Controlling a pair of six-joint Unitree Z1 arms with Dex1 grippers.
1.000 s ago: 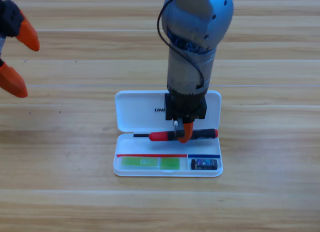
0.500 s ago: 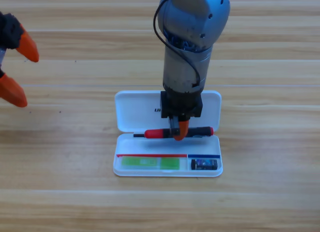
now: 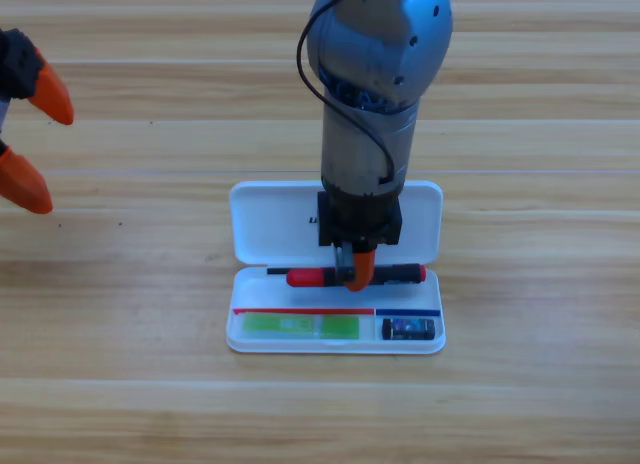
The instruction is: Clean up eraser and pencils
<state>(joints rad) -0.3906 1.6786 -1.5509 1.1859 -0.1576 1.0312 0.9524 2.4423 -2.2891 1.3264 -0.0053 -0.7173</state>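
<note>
right gripper (image 3: pixel 355 275) pinching black pencil with red grip (image 3: pixel 350 276), hovering it along hinge edge of open white plastic case (image 3: pixel 262 222) | mint-green pencil (image 3: pixel 300 327) and small dark eraser (image 3: pixel 408 329) lying in case's front tray, done | black pencil left | left gripper (image 3: pixel 28 134) idling spread at table's left edge

Right arm: enters from top centre, forearm near vertical, wrist pointing straight down.
Right gripper (image 3: pixel 358 271): orange jaws clamped on a stick.
Left gripper (image 3: pixel 24 134): at left edge, jaws spread apart, waiting.
</note>
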